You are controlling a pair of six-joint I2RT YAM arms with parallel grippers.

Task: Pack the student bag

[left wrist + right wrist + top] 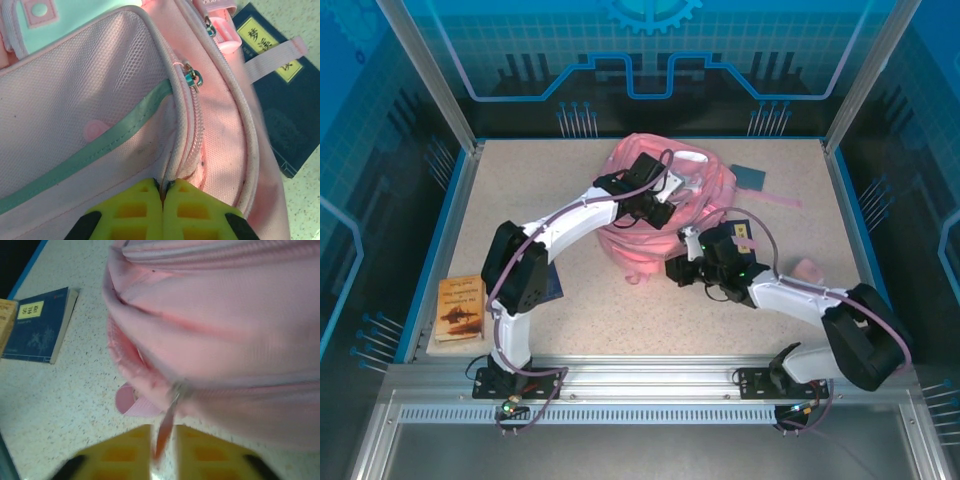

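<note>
Speckled desk point(520, 190) surface lay open to the left of the student bag point(705, 190) and along the near edge between the arm bases; blue edging point(442, 245) bounded its sides. We found the bag at centre-rear, its long axis running roughly far-to-near; we could not tell which end was its top. The left claw point(162, 187) sat on the bag's front, fingers together, pinching a pocket seam. The right claw point(162, 432) sat at the bag's near end, opening around a zip pull point(167, 412), though the view was blurred. A dark blue book point(285, 100) lay against the bag's side, under a strap point(272, 59).
</note>
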